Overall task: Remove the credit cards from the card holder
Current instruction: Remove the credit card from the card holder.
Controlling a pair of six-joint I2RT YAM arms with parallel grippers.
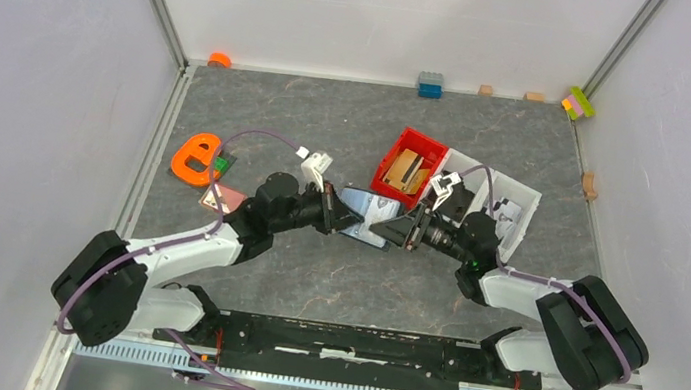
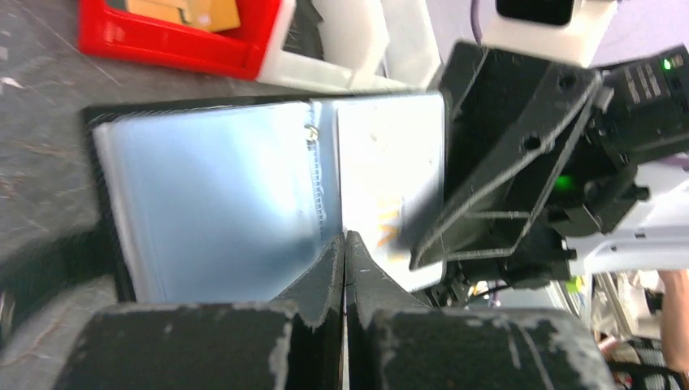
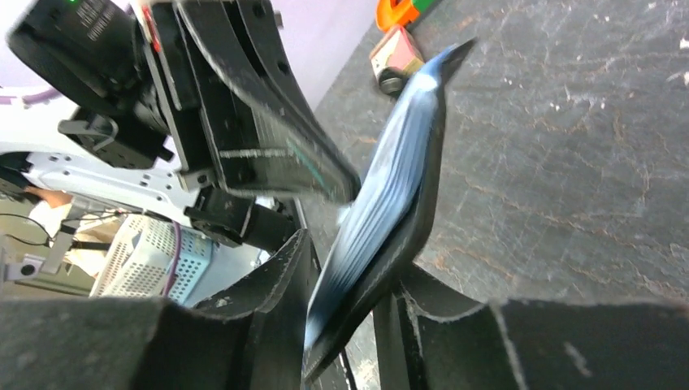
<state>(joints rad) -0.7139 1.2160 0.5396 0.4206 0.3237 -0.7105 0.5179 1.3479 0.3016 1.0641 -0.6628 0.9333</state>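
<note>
Orange object (image 1: 195, 157) is lying at 9 o'clock of the scene, on the tabletop (image 1: 331, 123). Just at its 5 o'clock, beside the left arm, a pinkish block (image 1: 220, 201) is lying flat on the tabletop, well apart from the holder. It is not being read as a credit card already out.

Left pincer (image 2: 344, 244) is being seen clenched, fingers pressed together with only a seam between. Its tips are sitting at the 6 o'clock edge of the card holder (image 2: 211, 203), right at the fold line. Whether a card edge or a flap is being pinched there cannot be told.

The card holder is being held open and off the tabletop, between the two pincers at mid-scene, pale blue inside facing the left wrist camera. A whitish card (image 2: 382, 154) with an orange mark is being seen in the half at 3 o'clock, apparently not removed yet.

Right pincer (image 3: 353, 268) is being seen with the holder standing edge-on between its fingers. The frame is blurred, so a firm clamp versus a loosening grip cannot be told.

Red bin (image 1: 427, 138) with tan blocks (image 1: 408, 170) is sitting at 1 o'clock of the holder and the white bin (image 1: 523, 193) at its 3 o'clock. Neither is being touched.

Progress is being judged as early: no card seen out yet, at least one left inside. Extraction of the card is still being set up.
</note>
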